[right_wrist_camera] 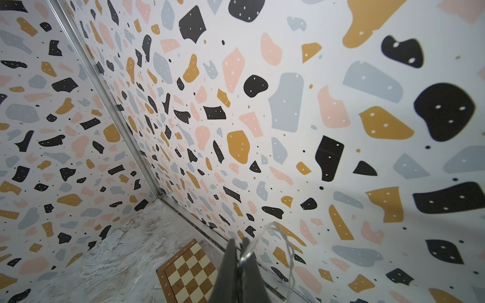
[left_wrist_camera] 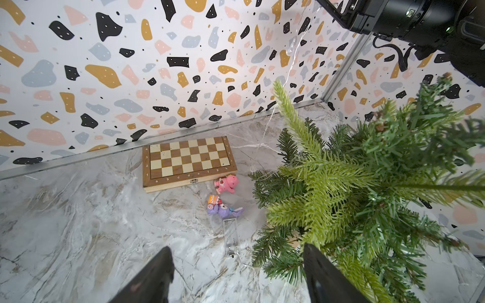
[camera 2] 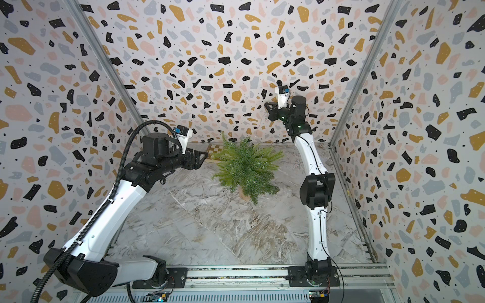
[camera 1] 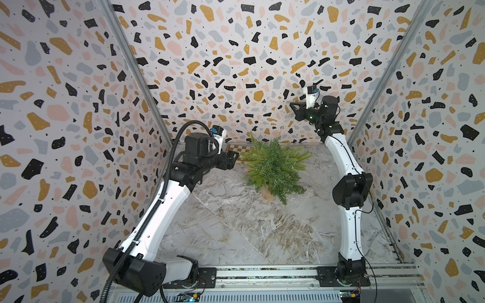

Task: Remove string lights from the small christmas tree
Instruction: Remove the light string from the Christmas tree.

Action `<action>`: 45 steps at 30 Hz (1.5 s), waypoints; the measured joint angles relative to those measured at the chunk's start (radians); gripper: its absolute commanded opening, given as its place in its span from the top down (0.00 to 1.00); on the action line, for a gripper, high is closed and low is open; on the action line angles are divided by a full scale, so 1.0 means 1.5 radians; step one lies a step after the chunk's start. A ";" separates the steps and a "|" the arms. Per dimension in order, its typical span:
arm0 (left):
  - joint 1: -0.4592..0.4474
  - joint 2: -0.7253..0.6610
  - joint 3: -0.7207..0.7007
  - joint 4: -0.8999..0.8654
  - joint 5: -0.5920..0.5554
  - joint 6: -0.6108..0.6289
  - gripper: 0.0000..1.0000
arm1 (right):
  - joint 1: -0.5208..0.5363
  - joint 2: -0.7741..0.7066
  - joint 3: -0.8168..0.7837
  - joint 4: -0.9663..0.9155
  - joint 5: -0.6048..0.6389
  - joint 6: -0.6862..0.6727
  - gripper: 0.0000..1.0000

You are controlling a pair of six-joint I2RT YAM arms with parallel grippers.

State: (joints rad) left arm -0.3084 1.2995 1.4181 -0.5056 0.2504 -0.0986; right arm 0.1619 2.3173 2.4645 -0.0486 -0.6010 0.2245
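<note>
Your right hand [right_wrist_camera: 238,240] pinched shut on string lights [left_wrist_camera: 292,45], upper right in both top views. Strand hangs into small christmas tree [camera 1: 274,168], middle. Left hand [left_wrist_camera: 236,248] apart, empty. Part done, I think; more to pull.

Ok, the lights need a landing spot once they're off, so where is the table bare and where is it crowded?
Bare: the wide marble table between the small christmas tree and the front rail, and the stretch from the chessboard toward the left wall. Crowded: between chessboard and tree, where a pink toy, a purple toy and a clear battery box lie.
</note>
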 measured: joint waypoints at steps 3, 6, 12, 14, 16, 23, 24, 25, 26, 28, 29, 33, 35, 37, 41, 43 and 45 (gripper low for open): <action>0.000 -0.003 0.000 -0.003 0.002 -0.003 0.24 | -0.004 0.000 0.000 -0.002 0.007 0.002 1.00; 0.000 -0.009 -0.007 -0.003 0.002 -0.006 0.24 | -0.010 -0.001 0.000 -0.003 0.013 0.004 1.00; 0.000 -0.019 -0.017 -0.008 0.002 -0.007 0.24 | -0.028 -0.016 0.000 -0.007 0.022 0.007 1.00; 0.000 -0.021 -0.017 -0.008 0.002 -0.007 0.24 | -0.034 -0.024 0.000 -0.008 0.025 0.007 1.00; 0.000 -0.022 -0.017 -0.008 0.002 -0.007 0.24 | -0.039 -0.033 0.000 -0.008 0.027 0.007 1.00; 0.000 -0.028 -0.017 -0.017 0.002 -0.007 0.24 | -0.061 -0.050 0.008 -0.013 0.030 0.007 1.00; 0.000 -0.030 -0.017 -0.019 0.002 -0.007 0.24 | -0.065 -0.050 0.008 -0.013 0.030 0.006 1.00; 0.000 -0.031 -0.017 -0.021 0.002 -0.007 0.24 | -0.068 -0.050 0.008 -0.014 0.030 0.006 1.00; 0.000 -0.031 -0.017 -0.023 0.002 -0.007 0.24 | -0.072 -0.050 0.008 -0.018 0.030 0.007 1.00; 0.000 -0.032 -0.017 -0.025 0.002 -0.007 0.24 | -0.079 -0.050 0.008 -0.022 0.032 0.006 1.00; 0.000 -0.032 -0.017 -0.026 0.003 -0.007 0.24 | -0.081 -0.050 0.008 -0.023 0.033 0.006 1.00; 0.000 -0.032 -0.017 -0.030 0.002 -0.007 0.24 | -0.092 -0.050 0.008 -0.023 0.038 0.003 1.00; 0.000 -0.032 -0.017 -0.031 0.002 -0.007 0.24 | -0.097 -0.050 0.008 -0.023 0.040 0.002 1.00; 0.000 -0.032 -0.017 -0.033 0.002 -0.007 0.24 | -0.100 -0.050 0.008 -0.023 0.042 0.001 1.00; 0.000 -0.032 -0.017 -0.035 0.002 -0.007 0.24 | -0.104 -0.050 0.008 -0.023 0.045 0.001 1.00; 0.000 -0.033 -0.017 -0.035 0.002 -0.007 0.24 | -0.104 -0.050 0.008 -0.023 0.044 0.002 1.00; 0.000 -0.034 -0.017 -0.035 0.002 -0.007 0.24 | -0.103 -0.050 0.008 -0.023 0.040 0.002 1.00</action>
State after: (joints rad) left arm -0.3084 1.2491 1.3933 -0.5579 0.2539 -0.1093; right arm 0.0071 2.2429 2.4760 -0.0837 -0.5404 0.2268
